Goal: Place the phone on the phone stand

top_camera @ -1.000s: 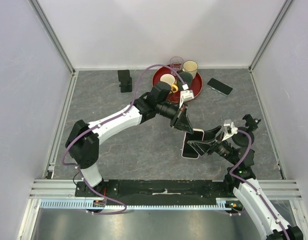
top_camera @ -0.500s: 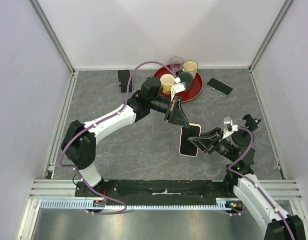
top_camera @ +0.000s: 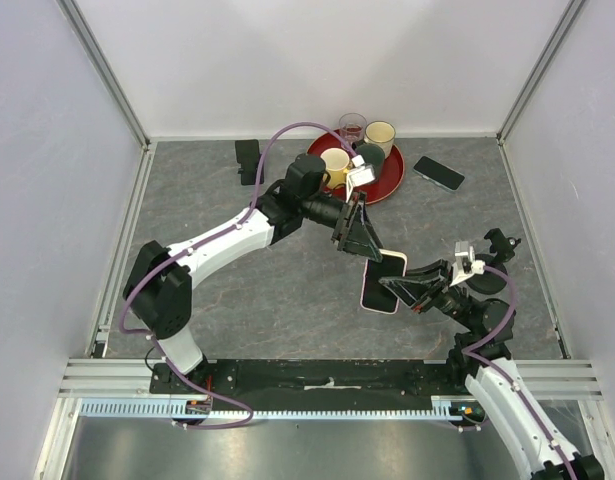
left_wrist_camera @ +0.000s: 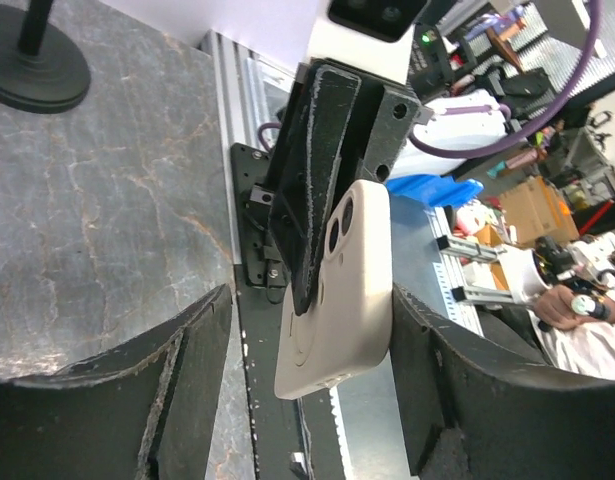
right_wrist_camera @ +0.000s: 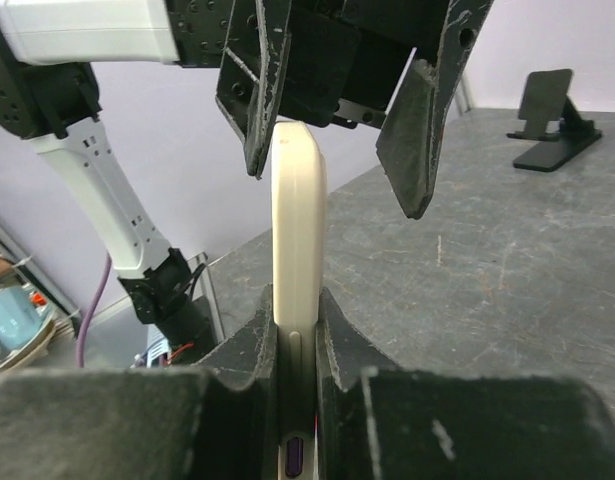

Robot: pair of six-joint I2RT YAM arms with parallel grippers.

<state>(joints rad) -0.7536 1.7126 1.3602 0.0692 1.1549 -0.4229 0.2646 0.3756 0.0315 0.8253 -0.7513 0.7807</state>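
Phone (right_wrist_camera: 299,215), cream-cased with rounded corners, is held off the surface near the middle, well apart from the black phone stand (top_camera: 249,160) at the far left; the middle of one long side is hidden between the right gripper (right_wrist_camera: 298,310), clamped on it; its screen is seen from above, two rear lenses showing; the left gripper (left_wrist_camera: 312,295) stands open either side of its upper end.

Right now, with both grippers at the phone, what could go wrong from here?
1. The right gripper pinches the phone only at one long side, so it may pivot or slip.
2. The open left gripper flanks the phone; a crooked withdrawal could knock it.
3. The phone stand sits far left, and the left arm lies across the way there.
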